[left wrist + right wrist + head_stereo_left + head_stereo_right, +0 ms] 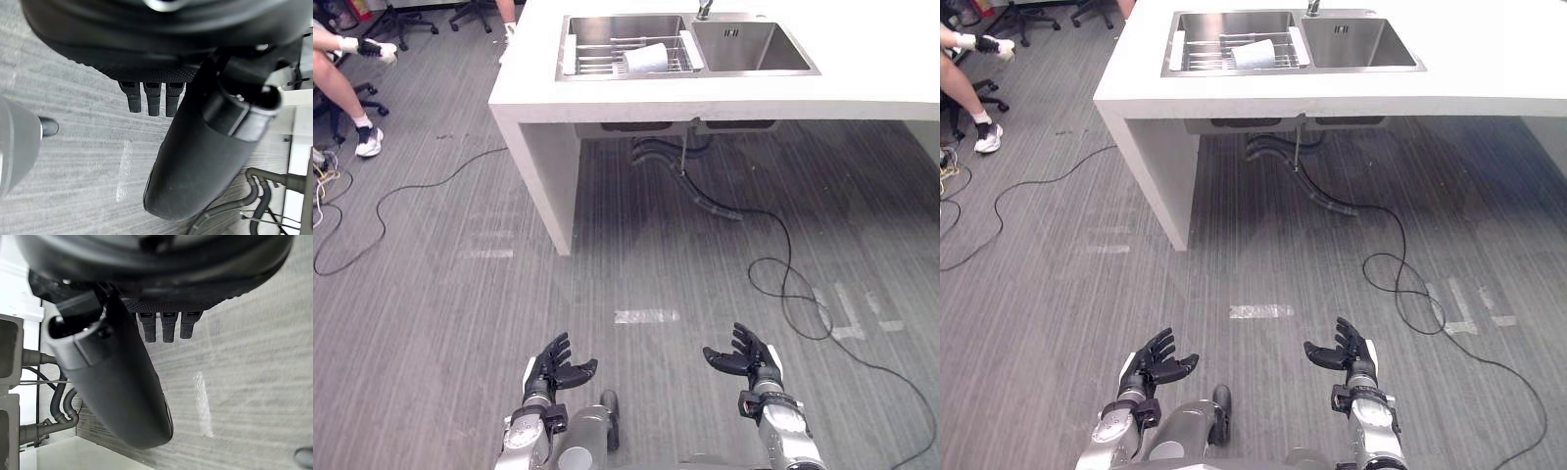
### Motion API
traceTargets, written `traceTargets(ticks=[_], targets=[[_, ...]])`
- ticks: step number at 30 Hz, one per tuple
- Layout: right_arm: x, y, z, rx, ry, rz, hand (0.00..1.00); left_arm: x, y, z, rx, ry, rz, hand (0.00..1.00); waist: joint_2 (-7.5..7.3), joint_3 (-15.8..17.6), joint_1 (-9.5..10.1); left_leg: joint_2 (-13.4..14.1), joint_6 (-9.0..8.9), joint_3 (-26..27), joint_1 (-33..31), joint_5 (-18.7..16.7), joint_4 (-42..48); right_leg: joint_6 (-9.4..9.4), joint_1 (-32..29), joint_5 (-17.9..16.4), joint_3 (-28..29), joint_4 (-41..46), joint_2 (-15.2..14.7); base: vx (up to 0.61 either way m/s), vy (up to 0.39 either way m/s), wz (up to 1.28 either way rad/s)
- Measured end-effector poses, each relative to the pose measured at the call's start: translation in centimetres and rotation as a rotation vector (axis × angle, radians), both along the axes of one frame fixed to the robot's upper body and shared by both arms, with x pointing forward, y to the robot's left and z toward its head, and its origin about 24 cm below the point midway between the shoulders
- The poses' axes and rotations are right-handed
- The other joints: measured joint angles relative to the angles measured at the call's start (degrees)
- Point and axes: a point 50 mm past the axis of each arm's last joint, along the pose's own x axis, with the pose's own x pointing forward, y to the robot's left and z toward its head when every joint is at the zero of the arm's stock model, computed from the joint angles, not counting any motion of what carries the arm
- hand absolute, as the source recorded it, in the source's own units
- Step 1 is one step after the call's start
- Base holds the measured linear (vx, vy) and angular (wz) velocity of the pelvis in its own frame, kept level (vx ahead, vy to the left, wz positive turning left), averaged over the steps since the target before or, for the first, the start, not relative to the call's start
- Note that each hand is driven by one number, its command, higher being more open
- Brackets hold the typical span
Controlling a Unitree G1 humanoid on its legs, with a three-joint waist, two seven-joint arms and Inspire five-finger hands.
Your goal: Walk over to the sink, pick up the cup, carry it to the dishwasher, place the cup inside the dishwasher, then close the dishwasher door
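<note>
Left hand (551, 369), right hand (744, 358): fingers hanging relaxed, empty.
Cup (647, 57): lying sideways on the rack (597, 59) in the sink (773, 70), well ahead of the fingers.
Handling: likely light, crushable; gripping mid-wall gently.

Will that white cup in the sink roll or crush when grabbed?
The cup lies on its side on a wire rack, so a nudge may roll it. It looks plain and white with no handle showing, so probably light, perhaps crushable. Its tapered sides might slip.
</note>
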Motion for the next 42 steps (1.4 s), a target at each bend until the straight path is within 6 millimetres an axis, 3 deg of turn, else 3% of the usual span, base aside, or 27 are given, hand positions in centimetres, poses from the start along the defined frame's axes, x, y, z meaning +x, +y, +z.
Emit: traceTargets(ticks=[1,2,4,6,8,10,11,13,15,16,17,19,20,22,24,25,26,27,28,32,34,36,37,38,39,40,42], targets=[[0.0,0.7,-0.2,0.01,0.007,0.021,0.9,-0.2,0.0,-0.1,0.007,0.009,-0.012,0.9,-0.25,0.1,-0.59,-0.1,0.17,0.5,2.9,-1.7,0.2,5.55,-5.1,2.9,1.3,13.0,-0.5,0.34,0.134,-0.23],[-0.1,0.9,-0.2,0.009,0.013,0.034,0.9,-0.2,0.0,-0.1,0.014,0.011,-0.026,0.9,-0.3,0.1,-1.11,-0.1,0.44,0.3,4.2,-2.1,0.6,5.43,-6.9,2.9,1.2,17.8,-0.9,0.35,0.075,-0.05],[-0.2,1.3,-0.3,0.001,0.017,0.064,0.9,0.3,-0.2,0.3,0.016,-0.013,-0.042,0.9,-0.84,-0.2,-2.03,-0.1,0.34,0.3,9.3,-4.4,-0.4,1.31,-12.6,0.7,-2.3,23.5,-2.4,0.37,0.018,0.04],[0.1,1.4,-0.1,0.001,0.006,0.075,0.9,1.3,-0.5,1.3,0.009,-0.072,-0.042,0.9,-1.21,-0.4,-2.34,0.7,-0.68,-0.1,11.4,-6.2,-1.2,-1.46,-17.4,-1.0,-5.5,19.1,-2.1,0.4,-0.089,0.04],[0.0,1.3,-0.2,0.001,0.012,0.08,0.9,2.1,-0.5,2.0,0.008,-0.112,-0.04,0.9,-1.05,-0.3,-2.99,1.7,-1.83,-1.0,13.5,-7.3,-1.9,-2.21,-19.8,-1.2,-6.5,11.2,-0.9,0.44,-0.183,0.23],[-0.3,1.1,-0.5,-0.003,0.032,0.079,0.9,2.9,-0.5,2.6,0.013,-0.141,-0.04,0.9,-0.86,-0.2,-3.68,2.8,-3.9,-2.7,15.6,-8.5,-3.0,-2.88,-19.5,2.6,-5.9,-3.2,1.0,0.44,-0.214,0.37],[-0.6,0.6,-0.8,-0.015,0.052,0.074,0.9,3.3,-0.5,3.1,0.016,-0.167,-0.035,0.9,-0.67,-0.4,-3.92,3.3,-5.93,-4.1,17.0,-9.9,-3.4,-4.07,-18.9,10.3,-6.2,-6.6,1.6,0.38,-0.171,0.24],[-0.8,-0.2,-1.0,-0.036,0.077,0.068,0.9,4.1,-1.1,4.2,-0.004,-0.227,-0.031,0.9,1.24,-0.7,-3.2,5.9,-6.71,-5.1,17.3,-9.7,-3.4,-5.78,-18.7,8.4,-7.6,-4.9,3.6,0.44,-0.2,0.12],[-0.9,-0.5,-0.9,-0.044,0.075,0.061,0.9,5.1,-1.7,6.1,-0.02,-0.319,-0.029,0.9,1.45,-0.6,-3.76,7.2,-8.19,-7.2,17.5,-8.5,-1.9,-6.98,-17.5,5.7,-9.7,-3.4,3.8,0.45,-0.251,0.38],[-1.5,-0.6,-1.0,-0.044,0.084,0.057,0.9,5.7,-2.3,7.3,-0.034,-0.376,-0.037,0.9,1.6,-0.5,-3.98,8.3,-8.67,-8.2,16.1,-7.5,3.8,-7.59,-14.8,4.8,-11.3,-4.0,4.2,0.43,-0.279,0.5],[-2.0,-0.5,-0.9,-0.046,0.077,0.058,0.9,6.0,-3.1,8.7,-0.057,-0.44,-0.04,0.9,2.15,-0.1,-3.59,9.7,-9.95,-9.0,12.5,-4.9,15.1,-7.97,-10.9,4.5,-12.4,-6.0,5.0,0.33,-0.21,0.38],[-1.9,0.1,-0.5,-0.042,0.045,0.076,0.9,6.1,-3.8,10.8,-0.094,-0.548,-0.028,0.9,2.77,0.2,-2.78,12.3,-10.39,-8.5,5.6,-1.9,31.5,-8.5,-5.5,4.1,-12.4,-9.7,6.1,0.29,-0.142,-0.04],[-1.6,0.3,-0.1,-0.044,0.023,0.079,0.9,6.3,-4.1,12.3,-0.112,-0.623,-0.033,0.9,2.92,0.2,-2.34,13.3,-10.3,-7.8,1.7,-3.4,36.7,-8.66,-3.1,3.7,-12.3,-11.3,6.4,0.22,-0.056,-0.2],[-0.9,0.6,0.6,-0.042,-0.025,0.08,0.9,6.4,-4.5,14.9,-0.129,-0.742,-0.037,0.9,3.08,0.4,-1.16,14.2,-9.38,-5.7,-2.9,-5.8,36.8,-8.46,-1.1,1.0,-11.8,-12.7,6.2,0.2,0.024,-0.23],[-0.7,0.6,0.8,-0.043,-0.032,0.078,0.9,6.4,-4.7,16.7,-0.146,-0.829,-0.029,0.9,3.61,0.2,-0.79,13.3,-8.79,-5.0,-6.1,-7.7,31.0,-7.71,-0.1,-0.5,-11.7,-12.6,5.6,0.19,0.125,-0.04],[-0.8,0.6,0.7,-0.045,-0.026,0.077,0.9,6.3,-4.7,17.6,-0.153,-0.875,-0.02,0.9,3.61,0.2,-0.55,11.3,-8.09,-4.3,-6.4,-8.0,24.5,-6.79,0.8,-1.7,-11.4,-12.2,4.5,0.23,0.202,0.04],[-0.9,0.2,0.5,-0.055,-0.016,0.078,0.9,6.2,-4.6,18.5,-0.156,-0.919,0.002,0.9,4.49,-0.3,-0.26,9.1,-7.97,-4.6,-5.1,-5.5,11.7,-5.14,1.0,-2.9,-10.8,-11.3,4.0,0.24,0.217,-0.1],[-0.9,0.1,0.4,-0.06,-0.007,0.081,0.9,6.1,-4.6,18.9,-0.159,-0.941,0.015,0.9,5.12,-0.5,0.24,8.4,-5.4,-4.5,-4.0,-0.4,8.9,-4.16,0.8,-3.5,-9.7,-10.5,4.0,0.28,0.225,-0.23],[-0.9,0.5,-0.3,-0.049,0.029,0.095,0.9,6.1,-4.1,19.2,-0.14,-0.963,0.033,0.9,3.27,-0.3,0.66,6.6,-5.53,-2.7,-2.2,-0.6,7.2,-3.46,1.3,-3.5,-6.9,-11.6,3.0,0.24,0.16,-0.17],[-1.3,0.5,-1.4,-0.044,0.093,0.096,0.9,6.1,-3.6,19.4,-0.119,-0.971,0.059,0.9,2.57,-0.5,0.69,3.5,-2.67,-2.3,-1.5,-2.3,7.2,-1.09,3.7,-2.3,-2.2,-16.0,1.3,0.32,0.145,0.1],[-1.4,0.5,-1.7,-0.042,0.114,0.098,0.9,6.1,-3.9,19.4,-0.111,-0.97,0.022,0.9,2.21,-0.5,0.8,2.7,-2.58,-1.4,1.3,-3.6,5.3,0.16,3.0,-2.5,-0.5,-10.9,0.6,0.28,0.096,-0.16],[-1.5,0.7,-1.8,-0.034,0.118,0.112,0.9,5.9,-4.8,19.7,-0.111,-0.975,-0.053,0.9,1.63,-0.5,0.52,2.3,-2.48,0.2,4.9,-5.1,4.0,6.28,-3.2,-0.5,1.1,4.4,-0.2,0.27,0.067,-0.33],[-1.6,1.1,-1.9,-0.026,0.12,0.12,0.9,5.7,-5.1,20.2,-0.107,-0.993,-0.096,0.9,0.78,-0.3,-0.07,2.3,-2.48,0.6,7.1,-6.4,3.9,7.84,-6.8,3.3,0.8,13.6,-0.8,0.24,0.027,-0.16],[-1.8,1.5,-2.1,-0.017,0.126,0.124,0.9,5.6,-5.5,20.5,-0.099,-1.007,-0.124,0.9,0.22,-0.4,-0.65,2.5,-2.49,0.5,9.0,-7.4,3.7,6.55,-8.7,4.9,0.5,19.5,-1.6,0.25,-0.031,-0.09],[-2.0,1.7,-2.2,-0.017,0.131,0.131,0.9,5.5,-5.7,20.7,-0.098,-1.014,-0.136,0.9,-0.17,-0.7,-0.9,2.7,-2.56,0.5,9.9,-8.0,3.8,5.09,-9.9,4.1,0.0,22.2,-1.8,0.26,-0.077,-0.06],[-2.0,2.0,-2.2,-0.012,0.129,0.142,0.9,5.4,-6.0,21.1,-0.099,-1.034,-0.147,0.9,-0.58,-1.0,-1.59,3.5,-3.28,0.6,11.5,-9.0,3.7,1.83,-12.2,2.2,-1.3,24.3,-1.8,0.32,-0.136,-0.08],[-1.9,2.2,-2.0,-0.004,0.114,0.148,0.9,5.4,-6.2,21.8,-0.103,-1.063,-0.157,0.9,-0.91,-1.2,-2.15,4.8,-4.28,0.5,13.5,-9.6,2.5,-0.64,-16.1,-0.1,-3.3,22.5,-1.5,0.27,-0.18,-0.03]])
